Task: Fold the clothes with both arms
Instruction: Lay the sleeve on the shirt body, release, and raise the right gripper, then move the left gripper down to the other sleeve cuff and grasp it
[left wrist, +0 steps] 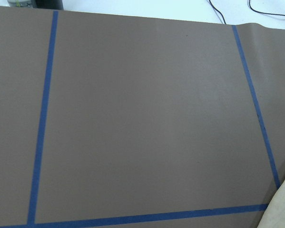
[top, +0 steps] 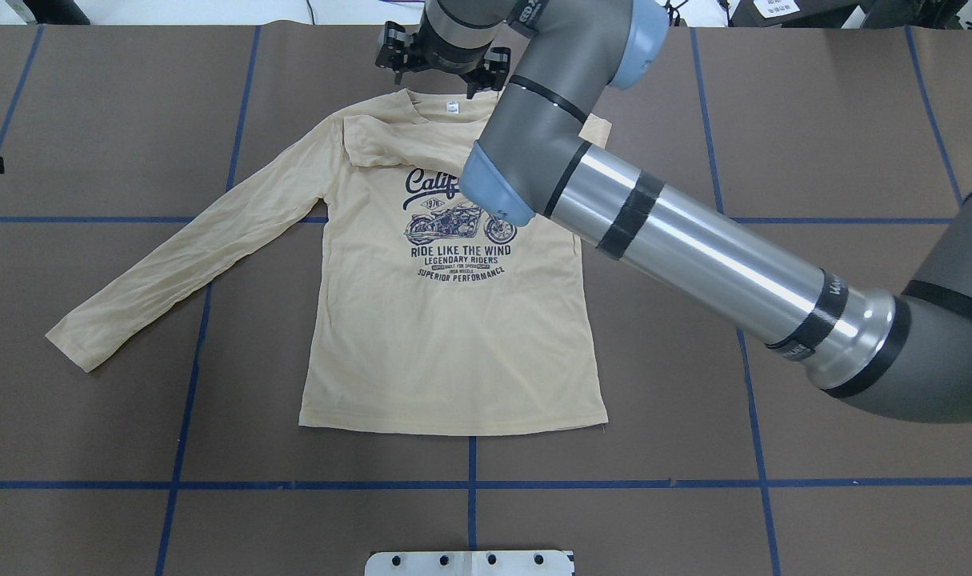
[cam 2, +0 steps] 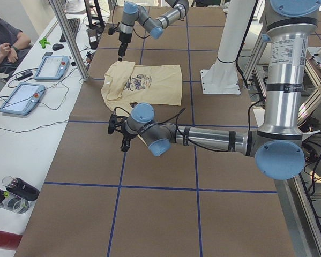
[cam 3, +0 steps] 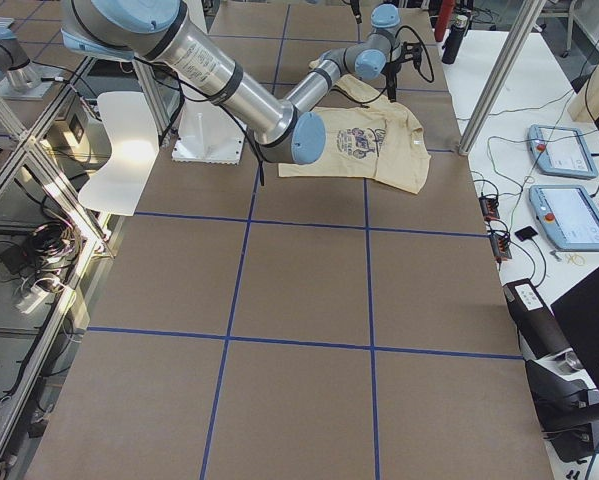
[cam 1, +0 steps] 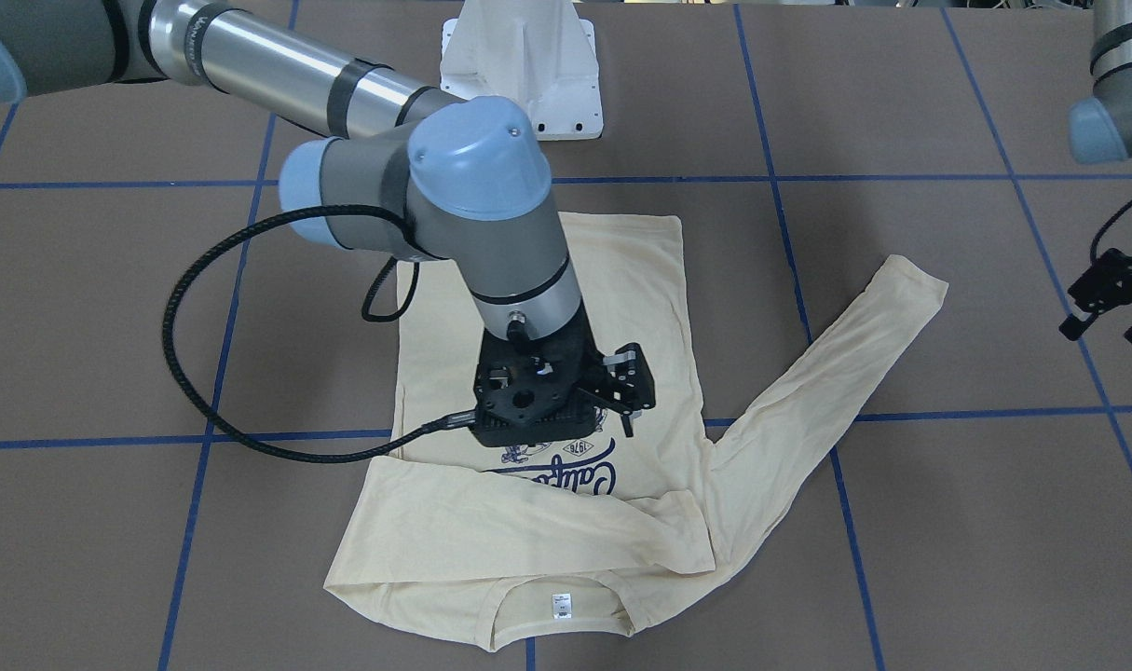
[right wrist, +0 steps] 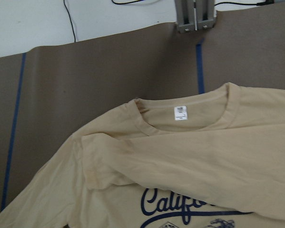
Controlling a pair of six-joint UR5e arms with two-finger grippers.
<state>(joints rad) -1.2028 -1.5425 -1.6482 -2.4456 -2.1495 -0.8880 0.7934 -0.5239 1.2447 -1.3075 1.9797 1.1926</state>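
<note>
Exterior front-facing: right arm (cam 1: pixel 491 186) vertical over T-shirt (cam 1: pixel 640 280), jaws' state unclear; left arm (cam 1: pixel 1120 75) aside, jaws apart, empty.

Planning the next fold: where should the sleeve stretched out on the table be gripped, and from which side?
Grip the outstretched sleeve at its cuff, coming from the robot's left with the left end effector, nearest it. The sleeve lies flat, angled away from the body, so holding its free end would likely carry its whole length across.
</note>
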